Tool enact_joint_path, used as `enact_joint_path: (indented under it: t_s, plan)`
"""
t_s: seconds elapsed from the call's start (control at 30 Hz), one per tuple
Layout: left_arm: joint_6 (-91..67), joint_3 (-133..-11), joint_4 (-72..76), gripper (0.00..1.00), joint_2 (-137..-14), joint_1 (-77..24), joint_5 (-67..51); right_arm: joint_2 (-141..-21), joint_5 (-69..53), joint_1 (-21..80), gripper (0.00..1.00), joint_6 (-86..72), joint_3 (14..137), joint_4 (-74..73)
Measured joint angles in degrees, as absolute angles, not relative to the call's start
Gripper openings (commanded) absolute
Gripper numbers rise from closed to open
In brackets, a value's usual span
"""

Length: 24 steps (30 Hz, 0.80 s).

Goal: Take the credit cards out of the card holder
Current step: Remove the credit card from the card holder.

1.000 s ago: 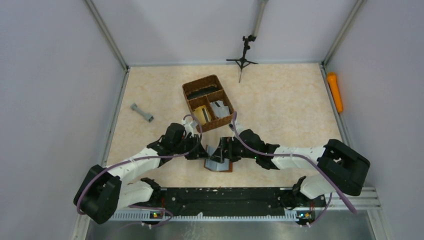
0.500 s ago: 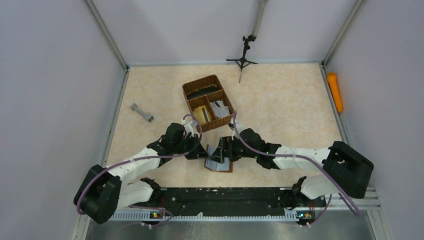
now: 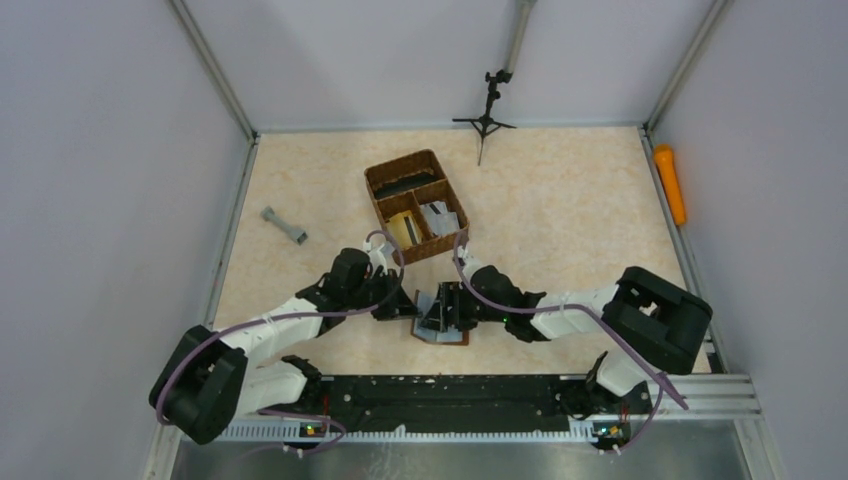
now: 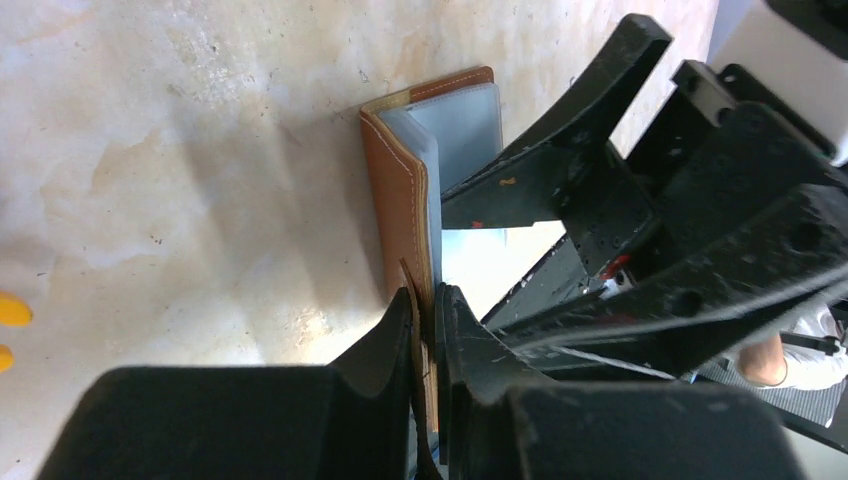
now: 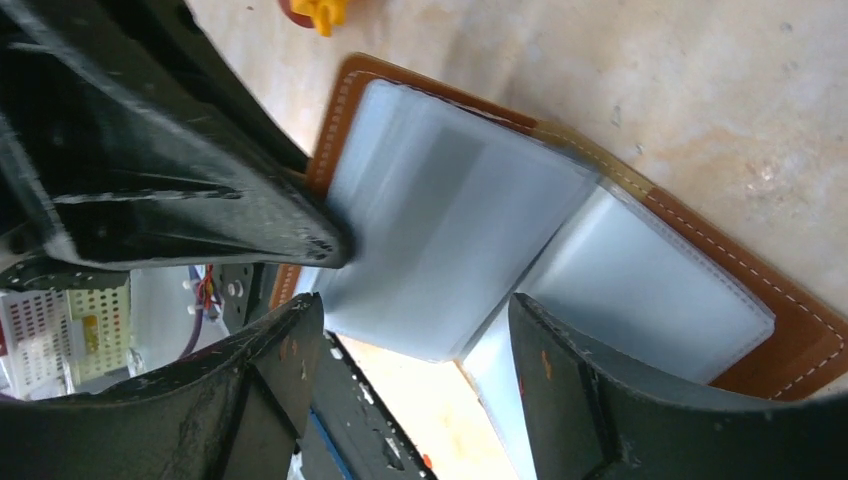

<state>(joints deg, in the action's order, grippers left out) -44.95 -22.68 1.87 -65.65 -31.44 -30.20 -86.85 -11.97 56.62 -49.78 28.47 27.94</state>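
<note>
Holder [image 4: 400, 190] sits open on the table [image 3: 560, 200] between both arms, left gripper [image 4: 428, 300] clamped on its leather cover, right gripper [image 5: 415, 315] spread wide over the clear sleeves [image 5: 640, 290]. Cards [image 5: 445, 200] look thin, stiff and slick, so I'd pinch a bare card edge, not the floppy plastic

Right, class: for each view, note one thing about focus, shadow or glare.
Top external: evenly lit, sharp. Left wrist: left gripper blurred up close, card holder stitching crisp. Right wrist: clear sleeves hazy, right gripper a dark silhouette.
</note>
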Motion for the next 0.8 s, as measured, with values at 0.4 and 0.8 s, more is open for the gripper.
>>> enact_joint_path:
  t_s: [0.4, 0.8]
  plan:
    - [-45.2, -22.4, 2.5, 0.0, -66.3, -31.4, -30.3, -88.6, -11.0, 56.8, 0.17, -50.5, 27.9, 29.0]
    - [-44.0, -22.4, 1.5, 0.01, -65.7, -31.4, -29.3, -82.3, -3.8, 56.9, 0.58, -48.4, 28.2, 15.6]
